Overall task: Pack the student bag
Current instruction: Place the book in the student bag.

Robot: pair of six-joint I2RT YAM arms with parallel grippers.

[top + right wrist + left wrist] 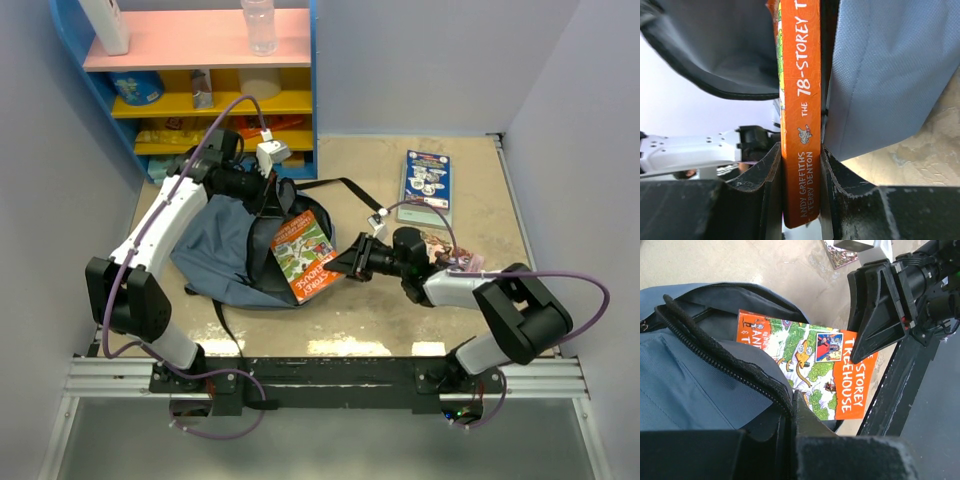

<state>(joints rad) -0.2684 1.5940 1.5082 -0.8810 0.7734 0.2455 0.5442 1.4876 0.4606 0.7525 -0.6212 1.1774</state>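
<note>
Bag [215, 250]: slate-blue, slumped on table [380, 305] left of centre, just in front of shelf [200, 60]; mouth open toward the right, dark lining showing.
L gripper [789, 407]: closed tight on bag's zip edge, with the rim pinched betw. the fingers at the mouth's far side.
R gripper [801, 170]: part-closed, clamped on book [800, 75] at the spine's lower end; fingers [765, 172] pressed against both covers.
Book position: orange paperback, tilted — far half inside bag mouth, near half outside in R gripper.
Fit: per R wrist view, book sits betw. dark lining on one side and blue outer fabric on the other.
Other: 2nd book [427, 187] flat at far right of table, well apart from bag; bottle [258, 25] on shelf top.
</note>
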